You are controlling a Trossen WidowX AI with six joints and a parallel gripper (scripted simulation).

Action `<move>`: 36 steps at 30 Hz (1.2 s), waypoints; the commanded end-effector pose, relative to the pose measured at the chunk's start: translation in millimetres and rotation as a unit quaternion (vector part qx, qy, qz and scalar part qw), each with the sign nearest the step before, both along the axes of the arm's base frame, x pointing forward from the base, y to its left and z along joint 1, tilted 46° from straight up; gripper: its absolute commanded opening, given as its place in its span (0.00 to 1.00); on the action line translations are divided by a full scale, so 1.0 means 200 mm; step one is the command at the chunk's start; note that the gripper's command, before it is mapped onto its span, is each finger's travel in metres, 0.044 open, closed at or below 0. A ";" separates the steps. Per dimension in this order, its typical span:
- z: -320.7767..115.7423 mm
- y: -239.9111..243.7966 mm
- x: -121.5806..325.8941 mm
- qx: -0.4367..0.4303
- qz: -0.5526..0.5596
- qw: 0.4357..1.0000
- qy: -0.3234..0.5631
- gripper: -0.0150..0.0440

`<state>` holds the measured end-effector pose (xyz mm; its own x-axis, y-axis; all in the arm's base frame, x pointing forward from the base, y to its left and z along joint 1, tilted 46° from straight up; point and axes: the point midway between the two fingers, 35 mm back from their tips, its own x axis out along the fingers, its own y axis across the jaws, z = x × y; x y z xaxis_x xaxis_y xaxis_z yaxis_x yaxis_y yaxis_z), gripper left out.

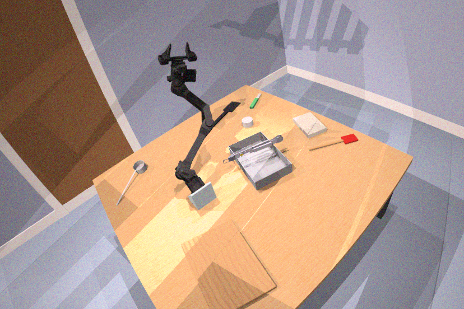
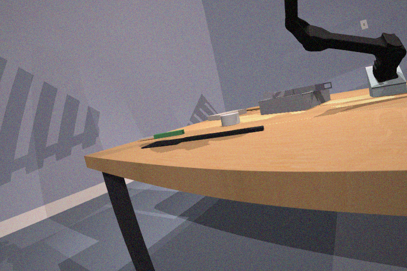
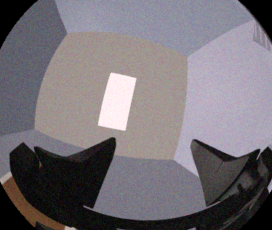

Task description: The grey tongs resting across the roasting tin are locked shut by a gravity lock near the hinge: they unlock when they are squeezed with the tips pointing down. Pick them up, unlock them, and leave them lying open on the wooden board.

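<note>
The grey tongs (image 1: 261,146) (image 2: 305,89) lie across the top of the roasting tin (image 1: 275,178) (image 2: 279,106), their two arms close together. A thin rectangular loop sticks out past the rim on the side nearer the arm's base, and a rounded end past the opposite rim. The wooden board (image 1: 240,260) lies flat near the table's front edge in the top view. My gripper (image 1: 179,43) (image 3: 154,144) is open and empty, high above the table and far from the tongs, fingers pointing up. The wrist view shows ceiling and walls between the fingers. In the exterior view the fingers are out of frame.
A white cylinder (image 1: 247,122) (image 2: 230,120), a black spatula (image 1: 231,107) (image 2: 223,134), a green-handled tool (image 1: 254,103) (image 2: 169,134) and a pale box (image 1: 309,125) lie beyond the tin. A red spatula (image 1: 349,139) lies near the box. A long-handled metal cup (image 1: 139,167) is at the left.
</note>
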<state>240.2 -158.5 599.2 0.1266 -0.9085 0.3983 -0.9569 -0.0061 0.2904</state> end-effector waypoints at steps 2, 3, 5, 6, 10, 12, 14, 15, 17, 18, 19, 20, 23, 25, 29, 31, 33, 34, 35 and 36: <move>0.01 -0.01 -0.02 -0.001 -0.003 1.000 -0.008 1.00; 0.01 -0.02 -0.04 -0.002 -0.005 1.000 -0.016 1.00; 0.03 -0.04 -0.09 -0.004 -0.012 0.999 -0.040 1.00; 0.04 -0.06 -0.13 -0.005 -0.016 0.998 -0.055 1.00; 0.11 -0.12 -0.34 -0.021 -0.038 0.989 -0.144 1.00; 0.15 -0.14 -0.49 -0.038 -0.053 0.977 -0.203 1.00; 0.19 -0.14 -0.64 -0.059 -0.064 0.961 -0.261 1.00; 0.21 -0.13 -0.72 -0.073 -0.070 0.952 -0.289 1.00; 0.26 -0.10 -0.88 -0.103 -0.080 0.931 -0.340 1.00; 0.27 -0.07 -0.96 -0.119 -0.084 0.920 -0.364 1.00; 0.29 -0.05 -1.04 -0.137 -0.087 0.908 -0.387 1.00; 0.31 -0.01 -1.12 -0.155 -0.091 0.894 -0.410 1.00; 0.33 0.08 -1.31 -0.205 -0.096 0.856 -0.465 1.00; 0.34 0.16 -1.43 -0.241 -0.095 0.825 -0.502 1.00; 0.35 0.34 -1.63 -0.324 -0.088 0.757 -0.561 1.00; 0.35 0.45 -1.72 -0.367 -0.081 0.723 -0.580 1.00; 0.33 0.56 -1.79 -0.410 -0.068 0.685 -0.599 1.00; 0.33 0.62 -1.83 -0.431 -0.060 0.666 -0.606 1.00; 0.32 0.68 -1.86 -0.453 -0.051 0.645 -0.613 1.00; 0.31 0.75 -1.89 -0.477 -0.041 0.623 -0.618 1.00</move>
